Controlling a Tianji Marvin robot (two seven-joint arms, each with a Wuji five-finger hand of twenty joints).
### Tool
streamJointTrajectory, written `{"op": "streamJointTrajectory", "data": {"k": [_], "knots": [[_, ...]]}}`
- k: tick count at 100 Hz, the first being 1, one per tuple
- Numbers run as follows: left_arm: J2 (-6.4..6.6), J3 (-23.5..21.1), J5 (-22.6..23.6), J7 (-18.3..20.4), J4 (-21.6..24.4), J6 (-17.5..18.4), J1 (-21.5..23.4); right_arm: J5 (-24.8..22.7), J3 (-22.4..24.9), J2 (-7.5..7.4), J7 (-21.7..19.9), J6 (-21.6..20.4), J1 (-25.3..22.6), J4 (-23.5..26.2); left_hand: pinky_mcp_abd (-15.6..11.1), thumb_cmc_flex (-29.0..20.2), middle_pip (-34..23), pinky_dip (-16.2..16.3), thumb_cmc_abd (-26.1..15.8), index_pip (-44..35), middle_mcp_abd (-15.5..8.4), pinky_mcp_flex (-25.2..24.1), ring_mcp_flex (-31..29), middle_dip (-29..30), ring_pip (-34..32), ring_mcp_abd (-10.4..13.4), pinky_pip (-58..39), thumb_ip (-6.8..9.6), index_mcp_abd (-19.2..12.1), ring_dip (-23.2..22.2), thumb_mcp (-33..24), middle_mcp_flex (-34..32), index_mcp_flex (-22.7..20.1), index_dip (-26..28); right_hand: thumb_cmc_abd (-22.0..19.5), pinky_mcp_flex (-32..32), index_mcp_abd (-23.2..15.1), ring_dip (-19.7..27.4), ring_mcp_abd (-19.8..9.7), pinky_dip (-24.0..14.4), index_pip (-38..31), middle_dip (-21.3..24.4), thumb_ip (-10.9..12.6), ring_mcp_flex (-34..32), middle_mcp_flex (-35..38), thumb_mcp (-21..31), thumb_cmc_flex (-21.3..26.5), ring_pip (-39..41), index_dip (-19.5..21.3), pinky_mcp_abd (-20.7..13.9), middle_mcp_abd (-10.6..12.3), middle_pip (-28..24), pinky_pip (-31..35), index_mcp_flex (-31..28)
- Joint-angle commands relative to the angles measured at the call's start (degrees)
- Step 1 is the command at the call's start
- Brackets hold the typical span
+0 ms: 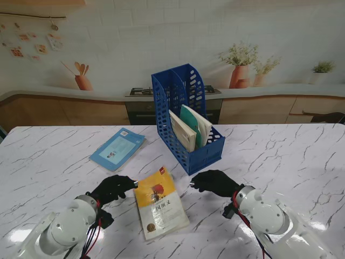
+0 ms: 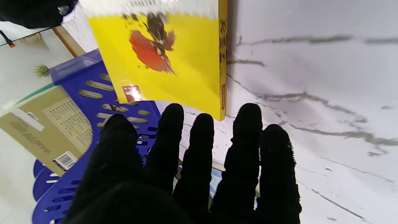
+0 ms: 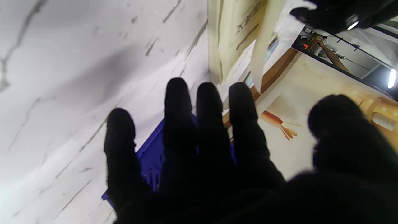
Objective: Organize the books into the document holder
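Books left to file: two. Yellow book (image 1: 159, 204) lies flat on the counter (image 1: 291, 156) between my hands, blue book (image 1: 118, 149) flat at about 11 o'clock from it, well apart. Blue document holder (image 1: 186, 120) stands at 1 o'clock from the yellow book, near its far corner, with two books (image 1: 188, 128) already leaning inside.

Step in hand, as I judge it – approach on the yellow book, not yet gripped. My left hand (image 1: 112, 188) sits at the book's 9 o'clock edge, fingers (image 2: 202, 137) straight and apart, holding nothing; left wrist view shows the tips just short of the spine corner. My right hand (image 1: 214, 182) is at 3 o'clock, also spread and empty, near the holder's front wall.

Next move likely calls for closing in on both long edges and getting fingertips under – the book lies flush, so little to catch. Room is free to the right and toward me; the holder crowds the far right corner.
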State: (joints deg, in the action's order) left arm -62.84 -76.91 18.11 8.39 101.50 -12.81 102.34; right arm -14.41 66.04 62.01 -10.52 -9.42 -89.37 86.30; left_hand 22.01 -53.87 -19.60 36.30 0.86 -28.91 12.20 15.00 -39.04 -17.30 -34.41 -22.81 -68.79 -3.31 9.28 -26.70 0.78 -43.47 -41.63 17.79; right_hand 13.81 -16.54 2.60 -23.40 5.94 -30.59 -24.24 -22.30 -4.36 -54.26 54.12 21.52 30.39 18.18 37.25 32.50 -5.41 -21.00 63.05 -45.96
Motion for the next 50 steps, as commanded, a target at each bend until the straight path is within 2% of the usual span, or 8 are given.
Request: {"op": "streamJointTrajectory", "data": {"k": [1,8,19,32,39,40,47,50], "knots": [[-0.64,1.15,-1.15,-0.12,-3.11,2.10,-3.44,0.29,-1.11,0.84,-0.09,-0.13,0.44,-0.69,1.10,0.11,0.90,0.80,0.97,-0.22,-1.93,-0.08,1.18,1.17,1.64,-1.53,-0.89,1.48,-1.55,0.87,-0.26,1.36,-0.87,0.28,1.11,-0.06,1.07,0.87,0.06,1.23,-0.89,0.98,1.27,-0.90,1.76,-0.01,0.76,0.71,-1.38,-4.56,-0.41,0.65,1.96,-1.29],[-0.88,3.08,-2.80,-0.25,-6.03,2.53,-6.36,0.86,-2.50,1.00,-0.03,-0.01,1.63,-1.78,1.10,0.30,1.09,0.81,0.81,-0.08,-1.88,-0.06,1.30,1.39,2.11,-1.60,-0.85,1.45,-1.23,1.08,-0.20,1.39,-1.18,0.21,1.34,-0.30,1.64,1.05,0.35,1.49,-0.81,1.30,1.33,-0.92,1.74,0.04,1.32,0.72,-1.56,-4.76,-0.88,0.68,2.09,-1.32],[-0.92,5.95,-5.21,1.08,-9.83,2.87,-9.91,1.51,-4.47,1.21,-0.02,0.06,3.26,-3.29,0.40,-0.10,0.26,0.24,0.72,-0.02,-0.21,1.50,0.40,1.29,1.79,-1.24,-0.05,1.54,0.30,1.23,-0.42,-0.22,-2.99,0.15,1.89,-0.47,2.54,1.43,0.80,1.99,-0.67,2.03,1.36,-1.15,1.77,-0.03,2.01,0.72,-1.92,-5.35,-1.81,0.85,2.17,-1.51],[-0.91,8.41,-6.81,2.19,-12.22,4.43,-11.72,2.46,-6.64,1.17,-1.12,-0.17,4.82,-4.56,-1.41,-0.54,-1.83,0.27,0.84,-1.93,2.33,6.42,-3.82,0.61,-0.34,1.32,-1.89,1.47,2.54,1.61,-0.44,-5.93,-8.30,0.65,2.63,-1.02,3.32,2.09,1.08,2.50,-0.56,3.08,1.47,-1.42,2.01,0.38,2.99,0.54,-2.37,-5.99,-2.31,1.00,2.73,-1.75],[-0.88,9.28,-7.16,2.50,-12.57,4.96,-12.00,2.48,-7.66,1.12,-1.53,-0.32,5.47,-5.10,-1.73,-0.66,-2.42,0.23,0.84,-2.68,2.83,7.90,-5.07,0.42,-1.01,1.48,-2.51,1.46,2.73,1.82,-0.47,-7.74,-9.97,0.82,3.17,-1.27,3.56,2.39,1.14,2.73,-0.54,3.53,1.56,-1.53,2.17,0.98,3.58,0.48,-2.57,-6.29,-2.40,0.98,2.98,-1.86],[-0.87,9.39,-7.24,2.56,-12.60,5.04,-12.02,2.46,-7.77,1.11,-1.58,-0.35,5.53,-5.16,-1.76,-0.68,-2.44,0.21,0.88,-2.74,2.90,7.94,-5.12,0.42,-1.04,1.51,-2.52,1.46,2.81,1.86,-0.47,-7.87,-10.12,0.84,3.81,-1.28,3.51,3.18,1.13,3.62,-0.60,4.72,1.48,-1.68,2.21,3.09,2.72,0.53,-3.09,-6.38,-2.45,0.72,3.41,-1.89],[-0.82,10.26,-7.84,3.03,-12.81,5.55,-12.25,2.23,-8.29,1.00,-1.88,-0.62,5.71,-5.40,-1.45,-0.76,-2.68,0.13,0.94,-3.11,3.70,9.51,-6.43,0.36,-1.96,0.65,-3.21,1.47,3.44,2.06,-0.47,-9.15,-11.29,0.81,4.34,-1.62,3.55,3.44,1.32,3.98,-0.78,5.12,1.39,-1.72,2.22,4.44,2.50,0.68,-3.27,-6.62,-2.48,0.45,3.83,-1.97],[-0.75,10.64,-8.21,3.48,-12.83,5.79,-12.33,2.10,-8.35,0.92,-2.07,-0.72,5.67,-5.38,-1.29,-0.68,-2.88,0.10,0.81,-3.34,4.06,10.36,-7.20,0.30,-2.65,0.23,-3.66,1.47,3.64,2.08,-0.44,-9.87,-11.86,0.81,5.09,-1.74,3.64,3.58,1.30,4.43,-1.03,5.31,1.02,-1.72,2.14,7.71,0.98,0.95,-3.46,-6.73,-2.62,0.15,4.29,-1.89]]}}
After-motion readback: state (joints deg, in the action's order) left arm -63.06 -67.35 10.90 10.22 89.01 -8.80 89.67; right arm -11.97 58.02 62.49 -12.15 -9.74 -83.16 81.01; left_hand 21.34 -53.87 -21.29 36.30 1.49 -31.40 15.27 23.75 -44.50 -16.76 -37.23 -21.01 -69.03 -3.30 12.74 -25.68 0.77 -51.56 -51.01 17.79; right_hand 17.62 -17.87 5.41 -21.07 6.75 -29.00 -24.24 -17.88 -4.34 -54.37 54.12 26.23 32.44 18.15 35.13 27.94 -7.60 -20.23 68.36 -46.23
